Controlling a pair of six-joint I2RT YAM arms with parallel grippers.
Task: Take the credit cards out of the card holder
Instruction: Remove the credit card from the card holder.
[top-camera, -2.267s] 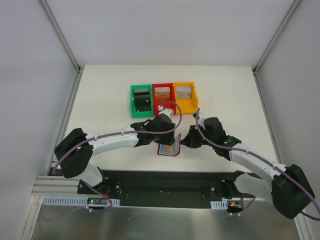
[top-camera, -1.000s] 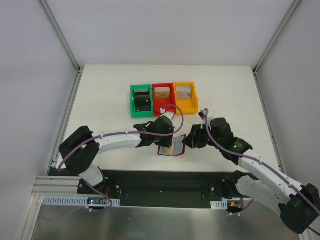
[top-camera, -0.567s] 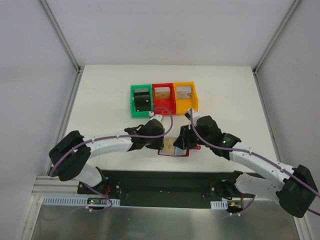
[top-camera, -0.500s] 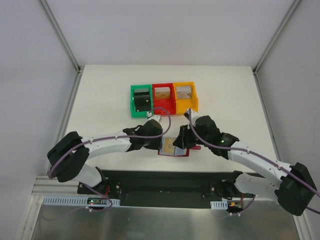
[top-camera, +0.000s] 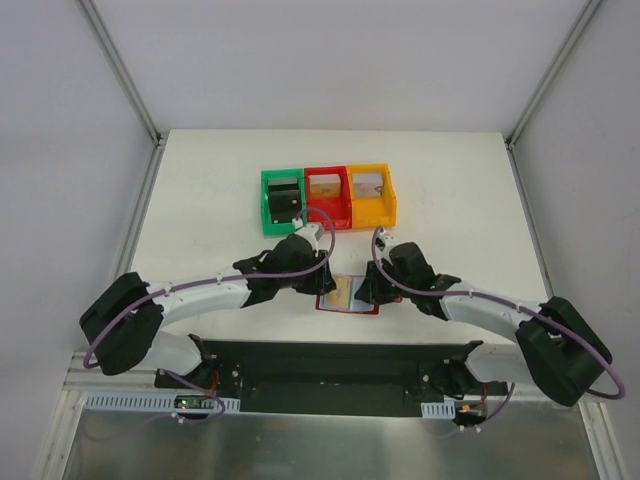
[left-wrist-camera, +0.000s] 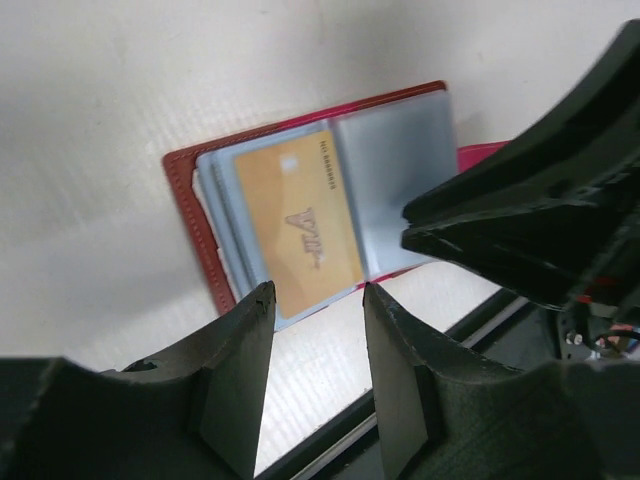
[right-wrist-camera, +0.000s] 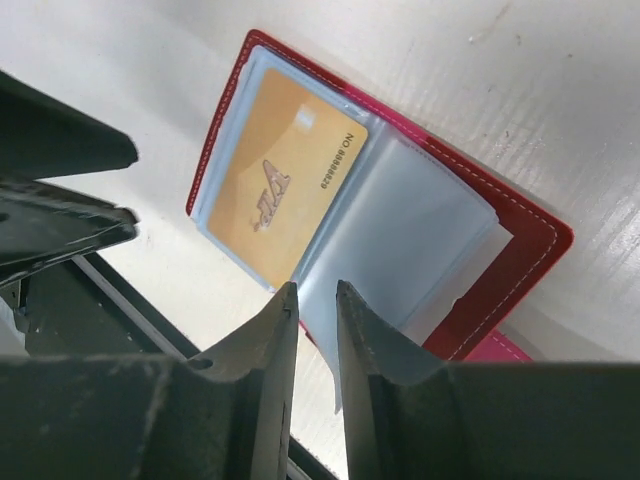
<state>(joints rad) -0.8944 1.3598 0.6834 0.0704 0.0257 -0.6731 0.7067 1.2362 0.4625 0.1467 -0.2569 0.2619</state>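
The dark-red card holder lies open on the table near its front edge, between both grippers. A gold credit card sits in its left grey-blue sleeve, and it also shows in the right wrist view. The right-hand sleeve looks empty. My left gripper is open and empty, just short of the holder's near edge. My right gripper has its jaws a narrow gap apart, straddling the lifted edge of a sleeve leaf. The red tab pokes out at the holder's side.
Three joined bins stand behind the holder: green with a black block, red, yellow. The table's front edge and a dark rail run just below the holder. The two arms crowd each other over it.
The holder, earlier held partly lifted by my right gripper, now lies flat and open. My right gripper has opened slightly and dropped lower.
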